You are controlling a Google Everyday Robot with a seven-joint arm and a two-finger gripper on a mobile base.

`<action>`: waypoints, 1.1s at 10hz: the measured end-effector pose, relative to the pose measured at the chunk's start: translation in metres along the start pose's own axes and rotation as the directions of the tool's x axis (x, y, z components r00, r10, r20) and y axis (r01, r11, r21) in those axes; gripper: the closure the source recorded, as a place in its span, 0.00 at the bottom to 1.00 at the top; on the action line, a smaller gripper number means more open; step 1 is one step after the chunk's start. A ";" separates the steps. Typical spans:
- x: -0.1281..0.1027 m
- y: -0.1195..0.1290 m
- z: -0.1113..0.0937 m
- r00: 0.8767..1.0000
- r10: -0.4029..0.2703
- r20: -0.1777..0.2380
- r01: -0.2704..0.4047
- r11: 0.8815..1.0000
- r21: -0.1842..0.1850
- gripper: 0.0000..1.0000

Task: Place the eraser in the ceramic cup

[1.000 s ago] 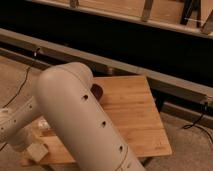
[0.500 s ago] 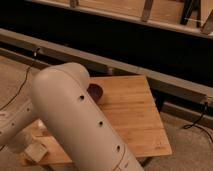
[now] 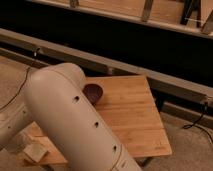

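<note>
The gripper is at the table's front-left corner, left of the big cream arm, its fingers spread wide.

arm link: fat cream-white tube, rounded top
holes: small dark row along its side
forearm: same cream
gripper: in view at the table's front-left corner

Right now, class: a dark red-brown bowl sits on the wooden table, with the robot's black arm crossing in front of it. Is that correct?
Not quite: the arm is cream-white, not black. The camera view shows it crossing in front of the wooden table and partly hiding the dark red-brown bowl. The gripper is partly in view.
</note>
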 end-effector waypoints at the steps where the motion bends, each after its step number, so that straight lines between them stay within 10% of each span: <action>1: -0.001 0.000 0.001 1.000 -0.010 0.002 0.010 1.000 0.002 0.35; 3: -0.002 0.000 0.002 1.000 -0.020 0.004 0.020 1.000 0.004 0.36; 11: -0.005 0.002 0.003 0.999 -0.050 -0.010 0.050 0.999 -0.003 1.00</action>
